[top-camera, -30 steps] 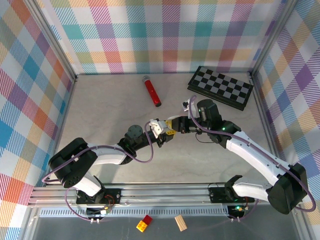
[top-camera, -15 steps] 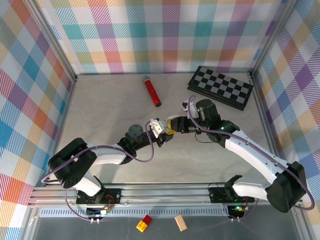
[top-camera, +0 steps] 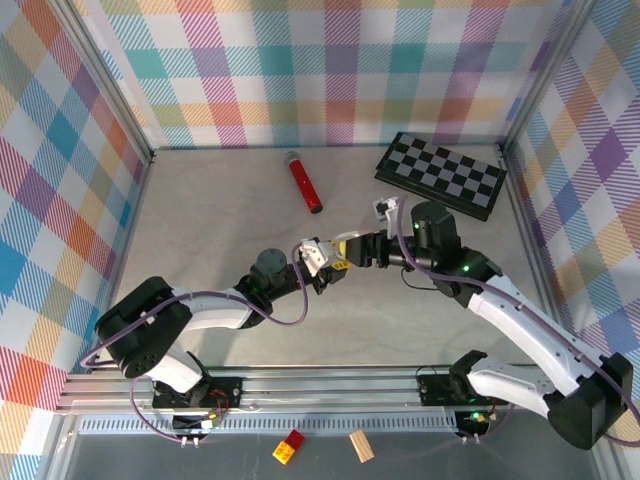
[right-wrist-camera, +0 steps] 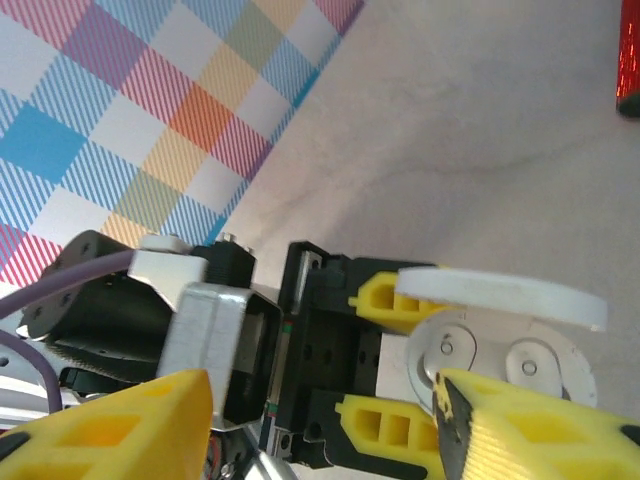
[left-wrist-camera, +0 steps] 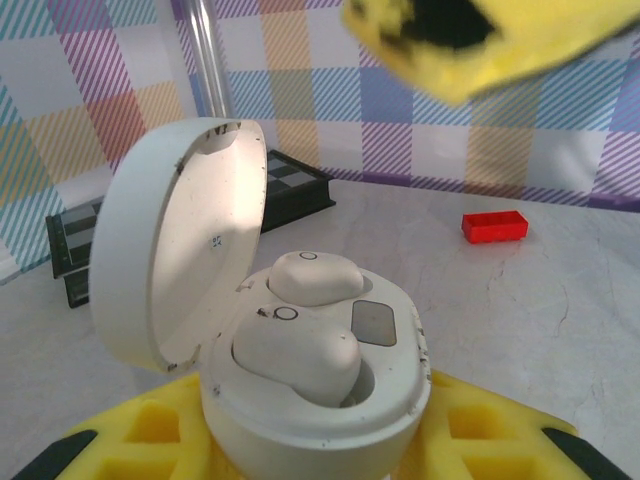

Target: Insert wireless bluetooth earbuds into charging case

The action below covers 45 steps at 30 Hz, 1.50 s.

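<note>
The left gripper (top-camera: 322,264) is clenched on the base of the case (left-wrist-camera: 318,405) and holds it over the centre of the desk (top-camera: 200,220). In the left wrist view the lid (left-wrist-camera: 175,240) stands open at 9 o'clock of the case. Two white earbuds (left-wrist-camera: 296,352) sit side by side in the case's wells. The right gripper (top-camera: 352,250) is released: its jaws are apart and empty. In the top view it is just beside the case at 3 o'clock. A red tube (top-camera: 304,182) lies at 12 o'clock from the case. A chessboard (top-camera: 440,175) lies at 2 o'clock.
</note>
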{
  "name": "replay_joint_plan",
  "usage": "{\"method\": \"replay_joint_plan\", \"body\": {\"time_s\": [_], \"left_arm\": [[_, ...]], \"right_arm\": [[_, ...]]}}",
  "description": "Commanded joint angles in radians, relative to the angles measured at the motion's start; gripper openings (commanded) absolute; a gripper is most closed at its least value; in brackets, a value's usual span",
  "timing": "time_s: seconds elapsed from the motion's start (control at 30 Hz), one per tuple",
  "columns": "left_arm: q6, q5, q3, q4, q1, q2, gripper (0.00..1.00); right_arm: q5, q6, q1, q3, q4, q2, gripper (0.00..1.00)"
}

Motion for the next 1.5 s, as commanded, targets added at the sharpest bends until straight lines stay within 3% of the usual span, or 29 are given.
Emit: {"method": "replay_joint_plan", "body": {"time_s": [0.0, 0.2, 0.33, 0.5, 0.73, 0.87, 1.03, 1.23, 1.47], "left_arm": [[0.059, 0.013, 0.002, -0.011, -0.009, -0.045, 0.34], [0.082, 0.078, -0.004, -0.012, -0.008, -0.063, 0.35], [0.071, 0.062, -0.012, -0.001, -0.008, -0.077, 0.35], [0.021, -0.009, 0.000, -0.005, -0.008, -0.083, 0.34], [-0.017, -0.007, 0.013, 0.034, -0.009, -0.069, 0.34], [-0.047, -0.004, 0.013, 0.059, -0.008, -0.084, 0.34], [-0.096, 0.021, 0.014, 0.100, -0.008, -0.104, 0.34], [-0.113, 0.048, 0.029, 0.113, -0.008, -0.101, 0.34], [-0.099, 0.029, 0.039, 0.065, -0.009, -0.116, 0.34]], "right_arm": [[0.038, -0.045, -0.011, 0.038, 0.020, -0.006, 0.64], [0.031, -0.024, -0.025, 0.139, -0.022, 0.122, 0.64], [0.006, -0.009, -0.026, 0.156, -0.048, 0.168, 0.64], [-0.031, -0.008, -0.026, 0.111, -0.057, 0.128, 0.64], [-0.005, 0.056, -0.051, 0.034, -0.017, 0.017, 0.66], [-0.116, 0.204, -0.132, -0.061, 0.096, -0.010, 0.76], [-0.233, 0.378, -0.169, -0.165, 0.258, 0.001, 0.76], [-0.312, 0.511, -0.169, -0.217, 0.458, 0.040, 0.74], [-0.336, 0.597, -0.169, -0.233, 0.586, 0.093, 0.63]]}}
